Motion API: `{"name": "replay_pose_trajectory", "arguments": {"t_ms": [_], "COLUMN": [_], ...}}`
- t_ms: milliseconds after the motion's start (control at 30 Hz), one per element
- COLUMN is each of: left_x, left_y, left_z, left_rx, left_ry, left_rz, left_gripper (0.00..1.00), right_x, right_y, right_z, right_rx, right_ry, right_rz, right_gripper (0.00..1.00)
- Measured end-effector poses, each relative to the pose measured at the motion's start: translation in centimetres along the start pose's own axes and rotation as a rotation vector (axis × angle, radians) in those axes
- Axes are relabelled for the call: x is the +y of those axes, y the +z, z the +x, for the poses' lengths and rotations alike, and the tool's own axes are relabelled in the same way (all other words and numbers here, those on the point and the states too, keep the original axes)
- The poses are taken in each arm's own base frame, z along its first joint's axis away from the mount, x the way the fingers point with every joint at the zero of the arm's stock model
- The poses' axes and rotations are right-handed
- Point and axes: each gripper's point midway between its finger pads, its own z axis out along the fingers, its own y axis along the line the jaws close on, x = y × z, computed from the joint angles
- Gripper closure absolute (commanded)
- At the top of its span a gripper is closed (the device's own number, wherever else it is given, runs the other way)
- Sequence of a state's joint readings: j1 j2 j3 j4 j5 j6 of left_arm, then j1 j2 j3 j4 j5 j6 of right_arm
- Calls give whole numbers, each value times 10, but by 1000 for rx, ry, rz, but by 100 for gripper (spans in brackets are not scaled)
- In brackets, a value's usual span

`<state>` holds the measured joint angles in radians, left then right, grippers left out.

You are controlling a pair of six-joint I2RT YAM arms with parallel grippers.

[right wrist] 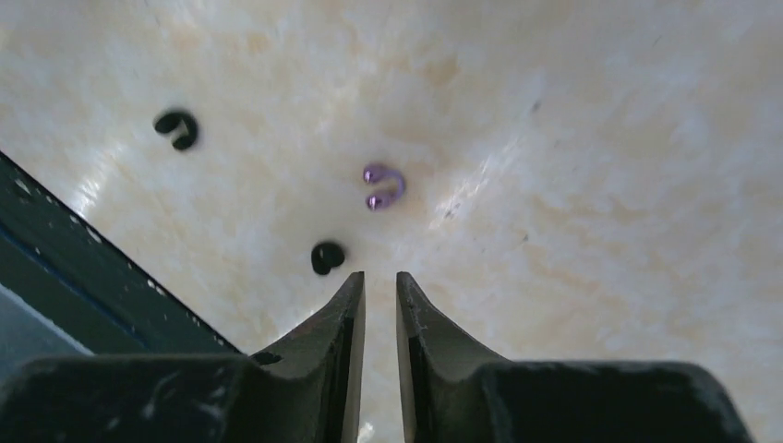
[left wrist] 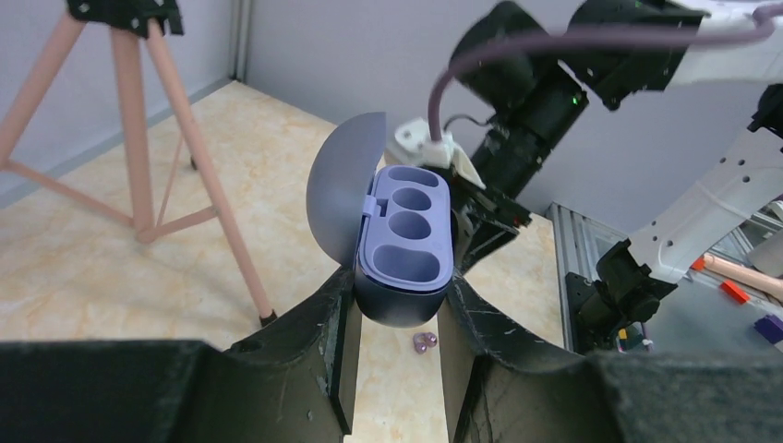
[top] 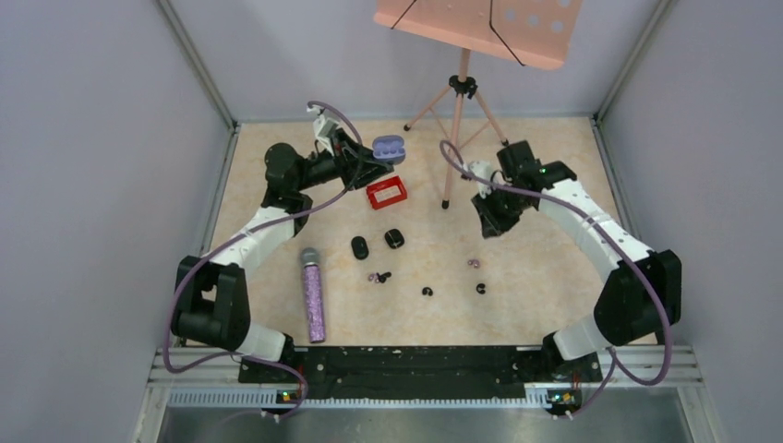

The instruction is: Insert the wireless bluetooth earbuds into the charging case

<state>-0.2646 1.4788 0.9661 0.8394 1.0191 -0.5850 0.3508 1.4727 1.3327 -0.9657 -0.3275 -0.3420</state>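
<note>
Case point(left wrist: 403, 242) (lid open) fills left gripper point(left wrist: 402, 297); right gripper point(right wrist: 379, 281) barely parted.

I see bare beige marbled tabletop point(top: 545, 314) all round the small purple earbud point(right wrist: 383, 186); two small black earbuds lie near it, and a pink tripod point(top: 454, 148) stands between my arms.

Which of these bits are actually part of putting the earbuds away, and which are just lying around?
In the job: open purple case in the left gripper; purple earbud and black earbuds on the table; right gripper above them.
Just lying about: microphone; red box; two black cases; music stand.
</note>
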Motion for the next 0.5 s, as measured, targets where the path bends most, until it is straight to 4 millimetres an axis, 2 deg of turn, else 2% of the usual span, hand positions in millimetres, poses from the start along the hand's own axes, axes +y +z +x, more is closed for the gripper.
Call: {"name": "replay_pose_trajectory", "arguments": {"t_ms": [67, 133, 267, 400, 500], "left_x": [4, 10, 17, 17, 19], "left_y": [-8, -15, -24, -28, -29], "left_z": [-1, 3, 23, 30, 29], "left_rx": [4, 18, 64, 83, 78], "left_ry": [-9, -40, -99, -129, -134], "left_rz": [-30, -64, -116, -133, -151], "left_gripper": [100, 100, 100, 100, 100], "right_x": [2, 3, -2, -9, -9], "right_y": [17, 25, 42, 74, 89], "right_z": [38, 57, 56, 62, 72], "right_rx": [105, 155, 173, 230, 284], "right_ry": [17, 24, 48, 105, 148], "right_rz": [-10, -17, -27, -48, -72], "right_gripper": [86, 87, 88, 87, 86]}}
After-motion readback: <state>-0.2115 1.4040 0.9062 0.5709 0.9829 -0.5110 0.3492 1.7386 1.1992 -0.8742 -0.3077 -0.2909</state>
